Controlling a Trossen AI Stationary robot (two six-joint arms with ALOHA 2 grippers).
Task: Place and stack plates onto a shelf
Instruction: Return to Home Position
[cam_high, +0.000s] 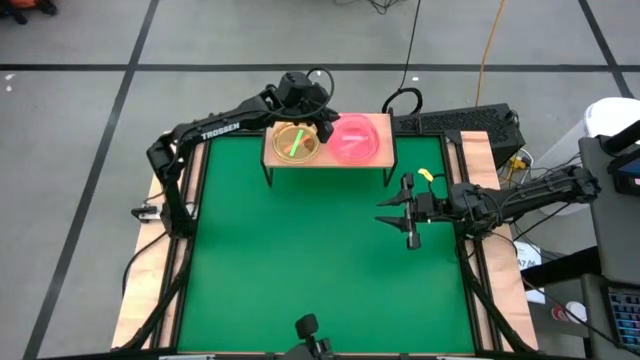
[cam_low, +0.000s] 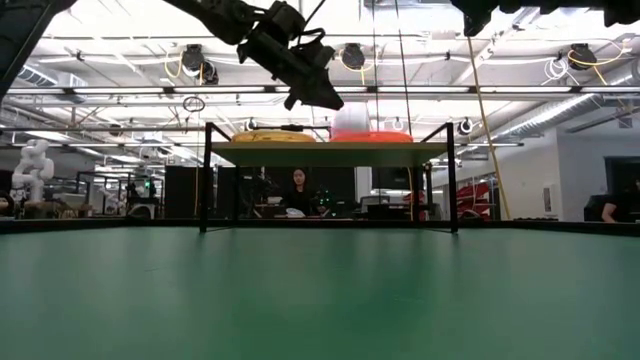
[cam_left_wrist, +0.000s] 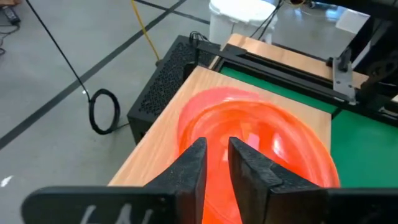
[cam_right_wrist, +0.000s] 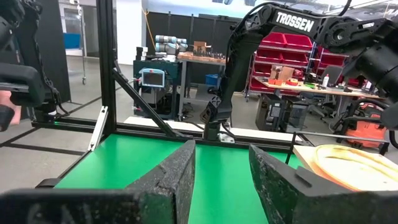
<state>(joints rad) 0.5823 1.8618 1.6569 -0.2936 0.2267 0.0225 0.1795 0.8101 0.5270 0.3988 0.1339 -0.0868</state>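
The shelf (cam_high: 328, 158) is a light-wood board on thin black legs at the table's far edge. An amber-green stack of plates (cam_high: 296, 142) rests on its left half and a pink stack (cam_high: 354, 138) on its right half. My left gripper (cam_high: 325, 126) hovers above the shelf between the two stacks, with only a narrow gap between its fingers; in the left wrist view the pink plates (cam_left_wrist: 261, 143) lie just beneath it. In the low view it hangs clear above the plates (cam_low: 318, 92). My right gripper (cam_high: 405, 212) waits open over the green table, right of the shelf and holding nothing.
A black box (cam_high: 460, 122) sits to the right of the shelf's right end, and a small yellow item (cam_high: 428, 174) lies near the table's right strip. Beyond the table a person (cam_low: 298, 190) sits in the room. Green table surface (cam_high: 300, 260) spreads in front of the shelf.
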